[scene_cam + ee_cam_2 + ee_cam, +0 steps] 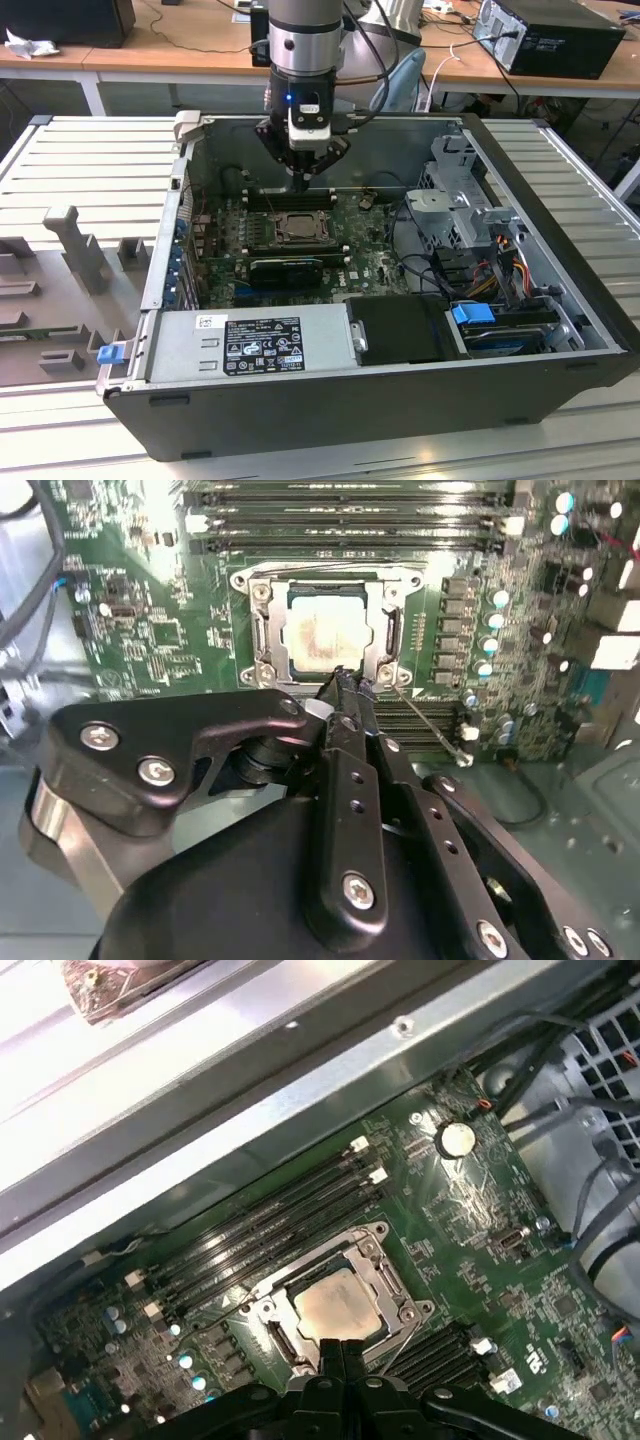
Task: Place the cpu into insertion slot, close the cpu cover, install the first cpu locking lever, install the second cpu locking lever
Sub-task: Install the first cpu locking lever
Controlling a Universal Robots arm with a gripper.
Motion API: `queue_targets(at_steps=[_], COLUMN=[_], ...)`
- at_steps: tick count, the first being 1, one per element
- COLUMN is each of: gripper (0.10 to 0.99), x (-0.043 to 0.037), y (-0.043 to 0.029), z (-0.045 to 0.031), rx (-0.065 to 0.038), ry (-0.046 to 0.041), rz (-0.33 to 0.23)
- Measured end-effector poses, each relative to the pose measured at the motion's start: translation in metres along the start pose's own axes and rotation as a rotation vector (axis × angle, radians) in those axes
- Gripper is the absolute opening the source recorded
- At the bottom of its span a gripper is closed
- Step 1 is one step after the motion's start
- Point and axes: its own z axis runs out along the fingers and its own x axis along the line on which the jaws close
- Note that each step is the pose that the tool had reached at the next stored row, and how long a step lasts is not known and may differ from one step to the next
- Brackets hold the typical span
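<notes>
One arm reaches down into the open computer case [560, 250] in the exterior view, its gripper [303, 182] hanging just above the green motherboard [375, 262], at the far edge of the socket area. In both wrist views the gripper's [343, 680] [343, 1348] two black fingers are pressed together, with nothing visible between them. Their tips sit just beside one corner of the insertion slot [275, 630].

The cpu [330, 630] [335, 1308] lies flat in that slot, its pale, smudged top facing up. The cpu cover [388, 630] lies flat around it, its square window framing the chip. A thin metal lever rod [430, 730] slants away from the socket corner nearest the fingertips, crossing the short black memory slots [425, 712] there, with its free end out over the board.

Four long memory slots [340, 520] run along the socket's other side. In the exterior view, a long black graphics card [290, 270] lies on the near side of the cpu [297, 228], and a grey power supply [250, 345] sits against the case's near wall.
</notes>
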Motion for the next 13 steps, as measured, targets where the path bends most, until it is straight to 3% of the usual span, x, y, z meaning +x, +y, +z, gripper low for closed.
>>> queue_targets(at_steps=[3,13], gripper=[0.106,0.106], x=[0.0,0.0], y=[0.0,0.0], z=[0.0,0.0], rx=[-0.002,-0.005], ry=[0.0,-0.0001], rz=[-0.073,-0.217])
